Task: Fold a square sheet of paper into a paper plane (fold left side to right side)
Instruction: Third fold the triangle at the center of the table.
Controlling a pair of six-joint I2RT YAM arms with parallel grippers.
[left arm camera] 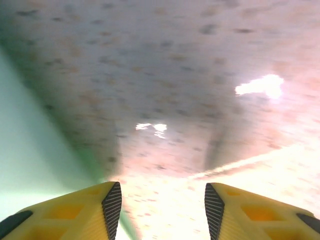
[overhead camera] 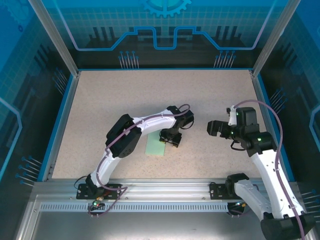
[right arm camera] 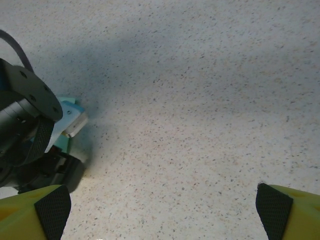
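Yellow fingers of the left gripper sat nearest the left wrist camera, their black ribbed pads facing each other across a plain gap. Nothing sat between them, so the jaws were parted and held nothing. Bare speckled tabletop showed through the gap and ran on beyond the fingertips, blurred and with bright glare spots. Just left of the left-hand finger lay the square sheet of paper, pale mint green, its straight edge running away from the gripper and passing close beside that finger. Whether the finger touched the sheet could not be told. From the top camera the left gripper pointed down at the table, just over the right end of the paper, which lay flat as a small pale green rectangle under the arm's forearm. The right gripper hung well to the right of the left one, apart from the sheet, and faced toward it. In the right wrist view its yellow, black-padded fingers stood far apart at the bottom corners, so the right gripper was wide open and empty. Bare speckled tabletop spread ahead of it, and the left arm's wrist showed ahead and to the left of its fingertips.
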